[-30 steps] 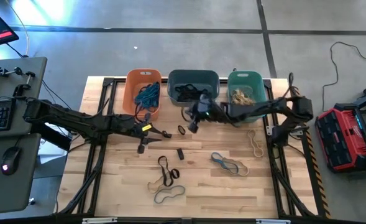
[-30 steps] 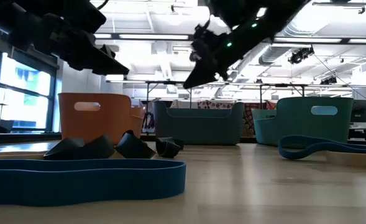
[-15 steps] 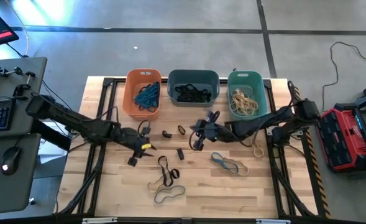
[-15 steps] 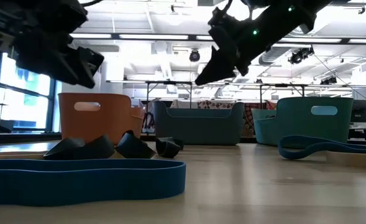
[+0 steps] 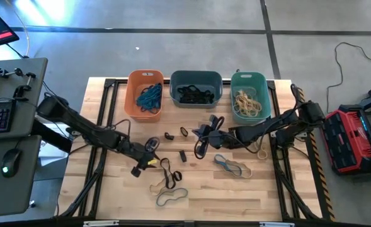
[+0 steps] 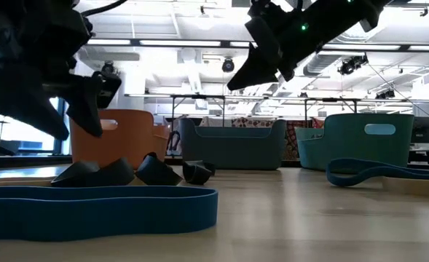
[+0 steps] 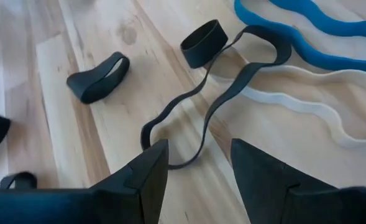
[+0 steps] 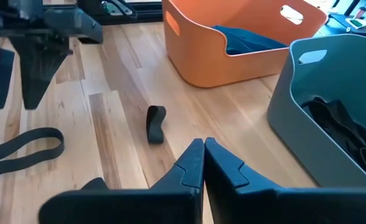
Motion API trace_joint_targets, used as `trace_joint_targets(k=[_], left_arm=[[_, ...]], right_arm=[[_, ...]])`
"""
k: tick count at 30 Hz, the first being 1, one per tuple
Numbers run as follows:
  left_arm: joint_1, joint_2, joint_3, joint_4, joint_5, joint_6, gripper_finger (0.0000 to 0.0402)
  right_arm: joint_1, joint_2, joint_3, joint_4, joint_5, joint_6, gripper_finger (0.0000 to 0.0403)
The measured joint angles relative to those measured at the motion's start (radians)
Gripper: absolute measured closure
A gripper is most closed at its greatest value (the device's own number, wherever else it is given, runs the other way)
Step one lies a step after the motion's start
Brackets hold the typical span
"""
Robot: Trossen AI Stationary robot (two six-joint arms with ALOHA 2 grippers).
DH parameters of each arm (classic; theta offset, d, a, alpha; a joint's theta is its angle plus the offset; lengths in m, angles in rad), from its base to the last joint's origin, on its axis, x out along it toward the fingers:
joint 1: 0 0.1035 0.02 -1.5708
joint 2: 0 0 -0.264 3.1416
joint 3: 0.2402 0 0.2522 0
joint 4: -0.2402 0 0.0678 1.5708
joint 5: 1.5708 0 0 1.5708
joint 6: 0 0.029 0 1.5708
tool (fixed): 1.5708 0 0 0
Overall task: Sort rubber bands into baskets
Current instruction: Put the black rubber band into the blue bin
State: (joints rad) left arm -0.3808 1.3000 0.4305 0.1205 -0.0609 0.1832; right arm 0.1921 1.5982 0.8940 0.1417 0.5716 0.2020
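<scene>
Three baskets stand in a row at the far edge: orange (image 5: 145,94) with blue bands, slate (image 5: 196,88) with black bands, teal (image 5: 251,94) with tan bands. My left gripper (image 5: 144,165) is open and empty. It hovers over a long black band (image 7: 214,106) that lies flat on the table, and it also shows in the low view (image 6: 57,109). My right gripper (image 8: 203,149) is shut at mid-table (image 5: 199,146), in front of the slate basket, with nothing showing between its fingers. Small black bands (image 5: 183,131) lie between the two grippers.
Loose bands lie on the table: a blue one with a tan one (image 5: 232,166) at the right, a tan loop (image 5: 259,146) near the right arm, and a bluish one (image 5: 171,197) near the front edge. A small black band (image 8: 155,123) lies before the orange basket.
My left gripper has gone from in front of the orange basket toward the table's near edge and down, over the long black band. My right gripper has gone from the slate basket's front toward the near edge, to mid-table.
</scene>
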Motion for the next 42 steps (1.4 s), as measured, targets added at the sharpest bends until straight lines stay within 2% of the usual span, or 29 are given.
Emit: trace_joint_targets(k=[7, 20, 25, 34, 39, 42], left_arm=[[0.0, 0.091, 0.0, 0.104, 0.0, 0.012, 0.0234], [0.004, 0.225, 0.046, 0.143, 0.0, 0.062, 0.024], [0.023, 0.259, 0.082, 0.14, 0.004, 0.122, 0.0278], [0.032, 0.258, 0.085, 0.126, 0.067, 0.175, 0.0391], [0.053, 0.258, 0.089, 0.113, 0.068, 0.144, 0.0398], [0.076, 0.258, 0.136, 0.039, 0.044, 0.107, 0.04]], right_arm=[[0.0, 0.0, 0.0, 0.004, 0.001, 0.002, 0.0403], [0.0, 0.001, 0.0, 0.006, 0.002, 0.0, 0.0403], [0.0, 0.001, 0.0, 0.006, 0.001, 0.0, 0.0403], [0.0, 0.001, 0.0, 0.006, 0.001, 0.0, 0.0403], [0.0, 0.001, 0.0, 0.006, 0.001, -0.001, 0.0403], [0.0, 0.001, 0.0, 0.006, 0.001, 0.0, 0.0403]])
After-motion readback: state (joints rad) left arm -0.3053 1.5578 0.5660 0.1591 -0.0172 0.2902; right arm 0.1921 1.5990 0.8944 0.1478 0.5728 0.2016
